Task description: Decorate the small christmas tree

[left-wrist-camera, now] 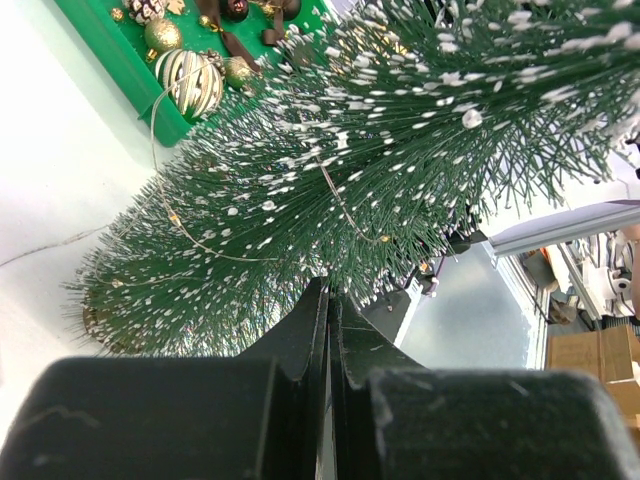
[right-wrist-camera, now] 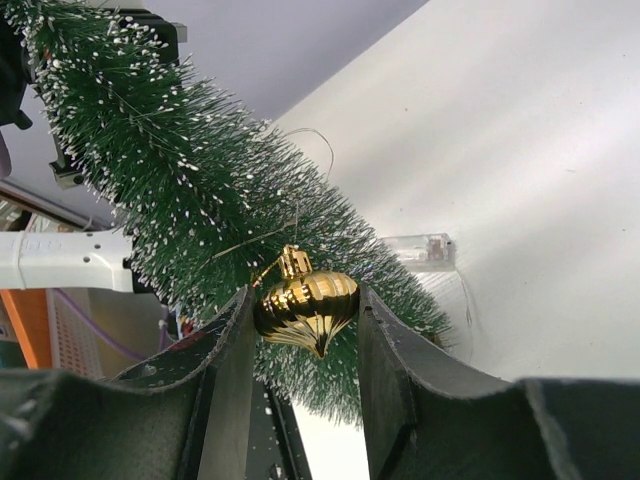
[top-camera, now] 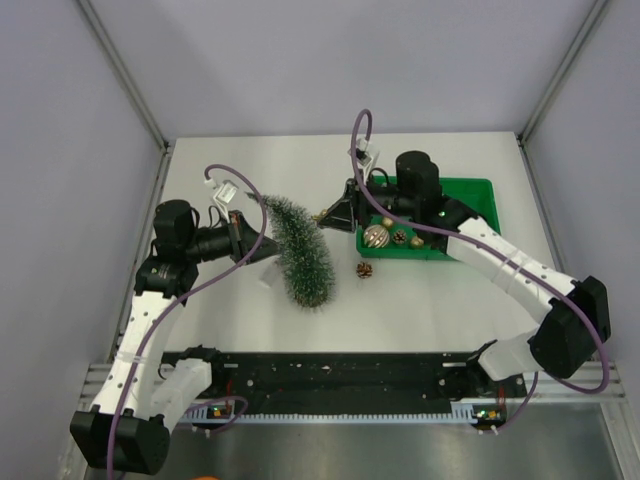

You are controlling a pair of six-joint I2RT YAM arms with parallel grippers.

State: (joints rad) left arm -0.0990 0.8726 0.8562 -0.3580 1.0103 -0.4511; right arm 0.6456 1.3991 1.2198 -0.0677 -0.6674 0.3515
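Tree (top-camera: 300,255): probably light, with soft springy bristles, easy to tip; better to take low down, not by tips. Stands just in front of left gripper (left-wrist-camera: 328,300), clenched at bristles, unclear if pinching any. Lies just beyond right gripper (right-wrist-camera: 305,295), grasping gold ornament (right-wrist-camera: 305,312), close to branches, maybe touching.

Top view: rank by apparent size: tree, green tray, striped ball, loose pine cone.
1. green tray, partly under the right arm
2. small christmas tree, tilted, so unsure
3. striped ball
4. pine cone
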